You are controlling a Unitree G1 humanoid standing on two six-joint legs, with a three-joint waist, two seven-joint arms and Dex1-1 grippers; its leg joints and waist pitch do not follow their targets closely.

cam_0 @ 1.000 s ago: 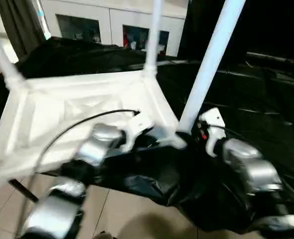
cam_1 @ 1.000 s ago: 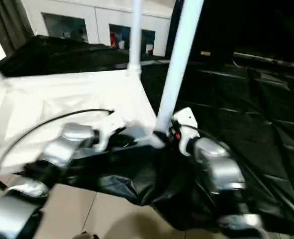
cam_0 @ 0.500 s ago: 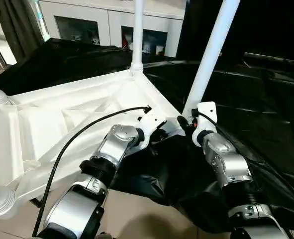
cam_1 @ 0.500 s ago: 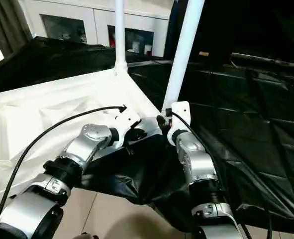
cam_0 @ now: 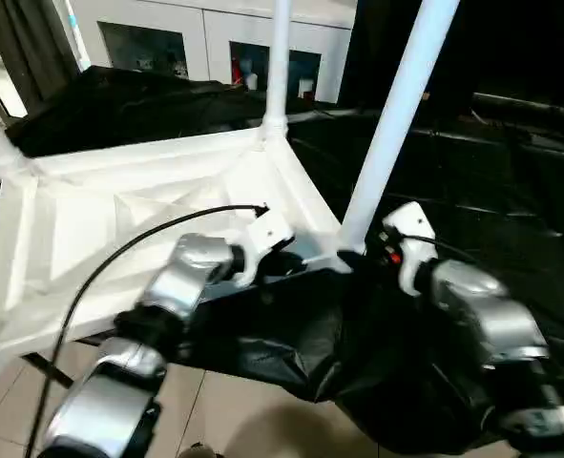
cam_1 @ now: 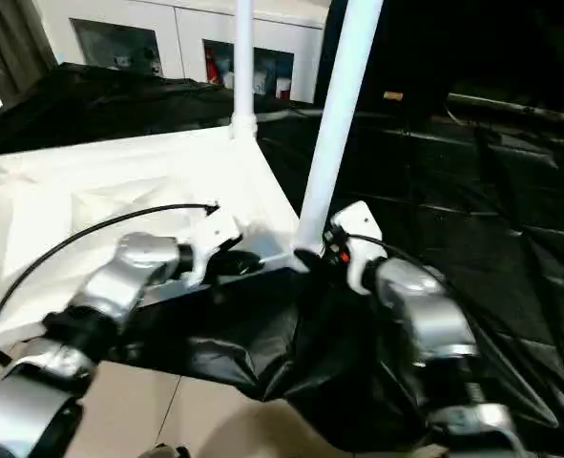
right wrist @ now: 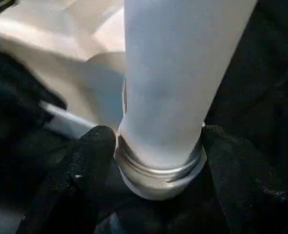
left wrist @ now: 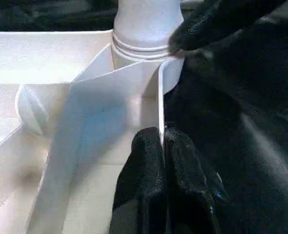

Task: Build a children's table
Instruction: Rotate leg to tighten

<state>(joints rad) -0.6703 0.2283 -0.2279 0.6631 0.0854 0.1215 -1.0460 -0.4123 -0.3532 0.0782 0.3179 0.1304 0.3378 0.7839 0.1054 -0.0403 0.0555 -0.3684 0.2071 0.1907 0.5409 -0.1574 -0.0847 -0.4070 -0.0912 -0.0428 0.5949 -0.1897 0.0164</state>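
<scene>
My left fingers [left wrist: 144,175] were pinched tight on the thin side wall of the white table top [cam_0: 148,219]. My right fingers [right wrist: 92,161] sat one on each side of the near leg [cam_0: 391,114], squeezing it just above its ringed bottom end. That leg stood in the near corner socket [right wrist: 158,175] and leaned a little. The table top lay upside down on a black sheet [cam_0: 511,191], ribs showing. Another leg [cam_0: 279,57] stood at the far corner. A white cabinet [cam_0: 224,43] was behind.
</scene>
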